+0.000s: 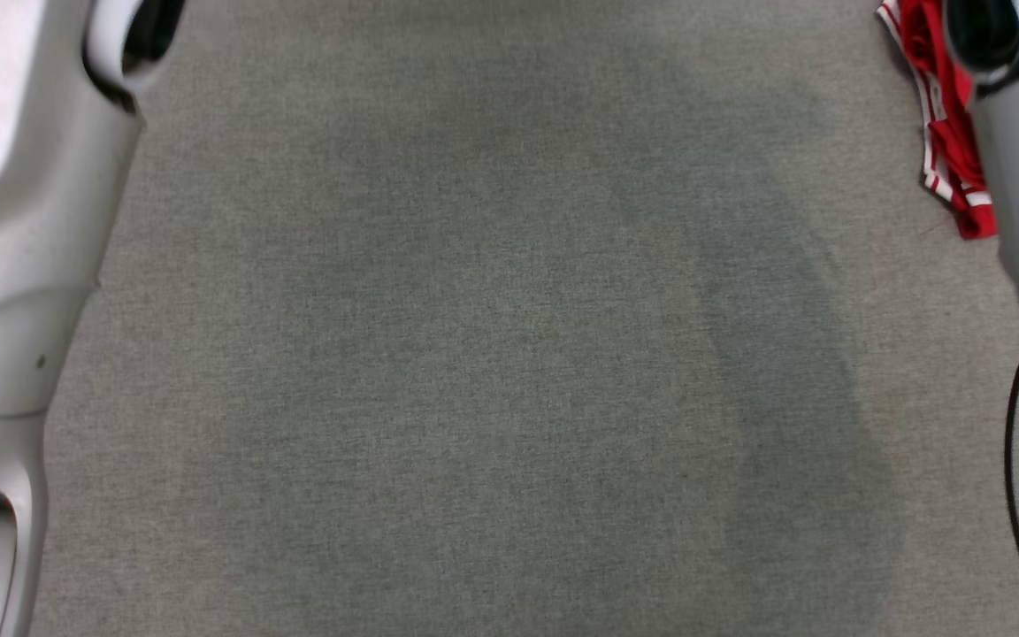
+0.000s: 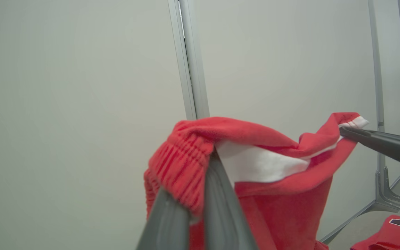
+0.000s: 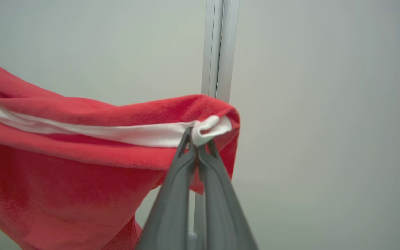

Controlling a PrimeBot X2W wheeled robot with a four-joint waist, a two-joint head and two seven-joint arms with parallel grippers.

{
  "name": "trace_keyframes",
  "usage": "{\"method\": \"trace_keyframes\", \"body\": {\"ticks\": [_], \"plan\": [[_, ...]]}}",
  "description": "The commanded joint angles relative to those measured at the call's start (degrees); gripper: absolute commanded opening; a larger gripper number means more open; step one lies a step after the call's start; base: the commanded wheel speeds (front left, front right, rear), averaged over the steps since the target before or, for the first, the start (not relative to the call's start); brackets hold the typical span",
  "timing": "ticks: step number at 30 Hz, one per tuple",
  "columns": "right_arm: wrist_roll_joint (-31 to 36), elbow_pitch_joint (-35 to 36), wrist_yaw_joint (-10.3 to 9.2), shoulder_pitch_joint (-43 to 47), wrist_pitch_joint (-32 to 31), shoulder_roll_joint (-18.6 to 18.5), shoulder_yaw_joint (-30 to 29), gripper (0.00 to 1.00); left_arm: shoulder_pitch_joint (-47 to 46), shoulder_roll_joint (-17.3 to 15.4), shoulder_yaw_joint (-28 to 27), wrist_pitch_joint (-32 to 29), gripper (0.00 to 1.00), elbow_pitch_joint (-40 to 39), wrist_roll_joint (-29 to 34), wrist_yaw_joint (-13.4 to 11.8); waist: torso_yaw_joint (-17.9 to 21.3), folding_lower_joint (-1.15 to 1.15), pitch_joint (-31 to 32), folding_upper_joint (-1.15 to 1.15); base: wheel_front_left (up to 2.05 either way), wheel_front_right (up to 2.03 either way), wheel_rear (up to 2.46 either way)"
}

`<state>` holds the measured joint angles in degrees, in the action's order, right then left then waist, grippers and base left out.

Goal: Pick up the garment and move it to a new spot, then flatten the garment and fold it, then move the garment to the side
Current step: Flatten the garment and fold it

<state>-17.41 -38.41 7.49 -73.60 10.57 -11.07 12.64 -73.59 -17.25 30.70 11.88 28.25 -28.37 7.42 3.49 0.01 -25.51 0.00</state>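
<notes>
The garment [image 2: 283, 215] is held aloft, off the grey table [image 1: 509, 354]; its elastic waistband is pinched by the left gripper [image 2: 200, 173], a white-trimmed corner by the right gripper [image 3: 198, 142]; pick-up appears done; placing, flattening, folding and moving aside are judged outstanding.

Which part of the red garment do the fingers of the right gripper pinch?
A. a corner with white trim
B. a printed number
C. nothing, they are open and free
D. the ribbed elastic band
A: in the right wrist view the right gripper has its fingers pressed together on the white-trimmed corner of the red garment, which hangs in the air.
</notes>
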Motion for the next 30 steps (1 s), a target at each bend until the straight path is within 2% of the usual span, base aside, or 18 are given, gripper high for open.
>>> {"method": "trace_keyframes", "body": {"ticks": [1, 4, 7, 11, 15, 22, 30], "plan": [[-0.4, -1.5, 0.01, -2.1, 0.7, 0.0, 0.2, 0.0, -1.9, 0.3, 0.6, 0.8, 0.0, 1.0, -0.2, 0.1, -0.4, -0.01, -0.7, 0.0, 0.0, 0.0, 0.0], [-0.6, -4.8, 0.01, -4.3, 1.9, 0.6, 1.1, 0.0, -4.0, 1.0, 1.6, 2.2, 0.0, 3.2, -1.0, 0.1, -0.6, -0.01, -1.3, 0.0, 0.0, 0.0, 0.0], [-0.8, -7.4, 0.01, -3.2, 3.0, 0.7, 3.2, 0.0, -2.1, 1.5, 3.4, 2.9, 0.0, 4.8, -1.5, 0.1, -1.0, -0.01, -1.5, 0.0, 0.0, 0.0, 0.0], [-1.7, -10.0, 0.01, 2.1, 4.0, 0.2, 6.2, 0.0, 3.9, 2.3, 4.8, 3.3, 0.0, 5.6, -2.3, 0.1, -1.7, -0.01, -1.2, 0.0, 0.0, 0.0, 0.0], [-3.2, -10.3, 0.01, 9.5, 4.5, -0.4, 9.0, 0.0, 14.4, 2.8, 2.5, 3.3, 0.0, 3.0, -1.7, -0.1, -1.8, -0.01, -0.4, 0.0, 0.0, 0.0, 0.0], [-5.7, -3.6, 0.01, 26.6, 4.6, -2.5, 12.0, 0.0, 34.7, 3.8, -0.9, 3.4, 0.0, -4.5, 1.8, -1.5, -1.4, -0.01, 3.7, 0.0, 0.0, 0.0, 0.0], [-7.3, 5.6, 0.01, 46.1, 4.6, -4.7, 12.1, 0.0, 54.3, 2.5, -0.3, 3.4, 0.0, -10.1, 5.0, -1.0, -1.1, -0.01, 9.6, 0.0, 0.0, 0.0, 0.0]]}}
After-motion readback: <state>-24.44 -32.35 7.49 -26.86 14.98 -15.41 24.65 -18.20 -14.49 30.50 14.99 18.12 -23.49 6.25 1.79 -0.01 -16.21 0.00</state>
